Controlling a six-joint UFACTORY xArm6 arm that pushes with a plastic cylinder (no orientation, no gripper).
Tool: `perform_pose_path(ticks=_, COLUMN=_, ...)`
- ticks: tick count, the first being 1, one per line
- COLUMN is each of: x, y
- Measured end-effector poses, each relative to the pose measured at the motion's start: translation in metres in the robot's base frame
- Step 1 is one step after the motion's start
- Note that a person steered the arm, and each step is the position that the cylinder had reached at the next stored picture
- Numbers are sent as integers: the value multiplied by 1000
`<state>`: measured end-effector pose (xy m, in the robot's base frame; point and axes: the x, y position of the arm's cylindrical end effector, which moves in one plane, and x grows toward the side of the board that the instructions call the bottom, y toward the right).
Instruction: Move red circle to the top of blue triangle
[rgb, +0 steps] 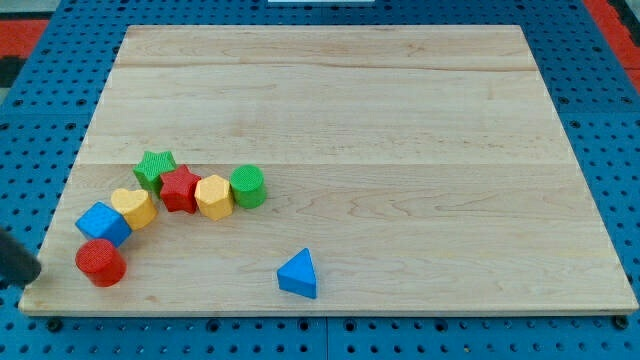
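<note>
- The red ribbed circular block lies flat near the bottom-left corner of our pale wooden board, round face up, its surface finely grooved.
- The blue triangular block sits well apart from it toward the view's right, near the bottom edge, with clear board between the two.
- Our dark rod enters at the view's left edge; our tip lies just left of the red circle, and we cannot tell whether it touches. It has no fingers to spread or close.
- A blue cube block sits just above the red circle, touching or nearly so.
- From there a curved row runs rightward: yellow block, green star block, red star block, yellow hexagonal block, green cylinder block.
- The board rests on a blue perforated table.
</note>
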<state>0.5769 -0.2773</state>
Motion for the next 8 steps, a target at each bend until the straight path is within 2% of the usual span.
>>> perform_pose_path(ticks=1, x=-5, y=57)
perform_pose_path(ticks=2, x=4, y=3)
perform_pose_path(ticks=3, x=7, y=49)
perform_pose_path(ticks=4, x=-10, y=134)
perform_pose_path(ticks=6, x=-23, y=215)
perform_pose_path(ticks=7, x=-31, y=187)
perform_pose_path(ticks=8, x=-32, y=106)
